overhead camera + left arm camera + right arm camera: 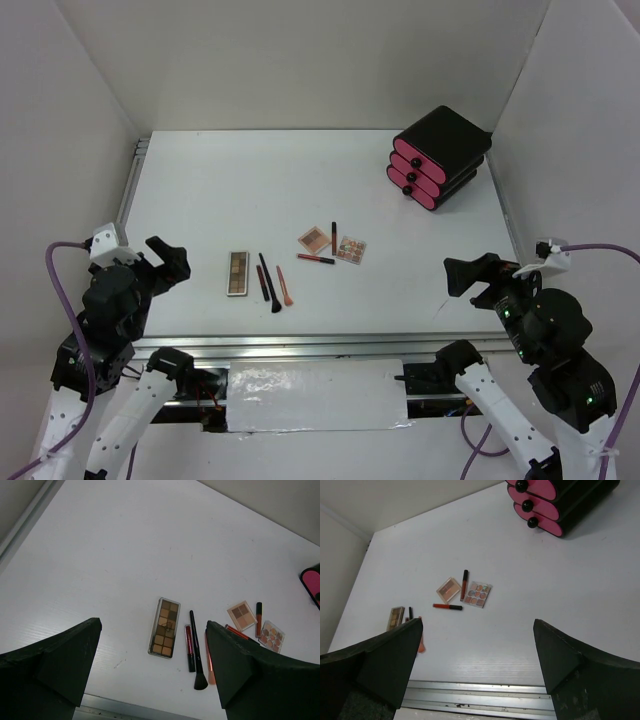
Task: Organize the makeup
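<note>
The makeup lies mid-table. A narrow brown palette [237, 273] [165, 627], a dark red tube [189, 647], a black brush [268, 283] [196, 652] and an orange brush [285, 287] lie side by side. To their right are two square palettes [314, 239] [350, 249], a dark tube [333, 236] between them and a red tube [315, 259] in front; the right wrist view shows both palettes [448, 589] [479, 594]. My left gripper [170, 262] [153, 625] is open and empty, left of the brown palette. My right gripper [470, 275] [477, 622] is open and empty, at the table's right front.
A black box with pink drawers [440, 157] [560, 502] stands at the back right corner, drawers shut. White walls enclose the table on three sides. A metal rail [520, 692] runs along the near edge.
</note>
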Controlling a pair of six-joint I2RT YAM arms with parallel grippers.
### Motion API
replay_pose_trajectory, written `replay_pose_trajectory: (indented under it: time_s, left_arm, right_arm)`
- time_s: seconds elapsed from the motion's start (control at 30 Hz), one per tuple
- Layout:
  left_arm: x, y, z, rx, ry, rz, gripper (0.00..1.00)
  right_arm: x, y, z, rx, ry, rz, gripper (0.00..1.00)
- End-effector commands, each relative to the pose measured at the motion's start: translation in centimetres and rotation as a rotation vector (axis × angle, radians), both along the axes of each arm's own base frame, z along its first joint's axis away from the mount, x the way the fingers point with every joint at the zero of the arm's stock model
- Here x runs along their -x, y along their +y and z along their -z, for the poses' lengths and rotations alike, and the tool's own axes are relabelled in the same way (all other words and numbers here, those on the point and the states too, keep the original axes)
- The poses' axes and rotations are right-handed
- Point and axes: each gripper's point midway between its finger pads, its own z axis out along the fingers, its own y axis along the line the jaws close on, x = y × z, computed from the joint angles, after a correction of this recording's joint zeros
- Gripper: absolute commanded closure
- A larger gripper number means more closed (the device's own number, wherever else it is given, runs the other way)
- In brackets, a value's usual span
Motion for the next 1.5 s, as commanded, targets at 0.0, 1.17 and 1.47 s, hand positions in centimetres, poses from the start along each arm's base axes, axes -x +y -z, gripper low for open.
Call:
replay_pose_trajectory:
  time_s: [0.0,1.17,1.47]
  left_arm:
    - [-0.5,-0.3,-0.6,0.01,-0.028,0.009,0.01]
    - [-1.9,-2.8,0.3,-0.016,0.017,0.148,0.0]
    - [-2.4,-3.6,0.8,-0.024,0.037,0.19,0.01]
  right_arm:
    - [0.0,-0.5,-1.1,-0.014,-0.031,0.026,0.0]
    - [-33.5,7.1,10.9,1.317,0.364,0.459,0.1]
    - [-36.2,6.4,8.6,1.473,0.235,0.532,0.16]
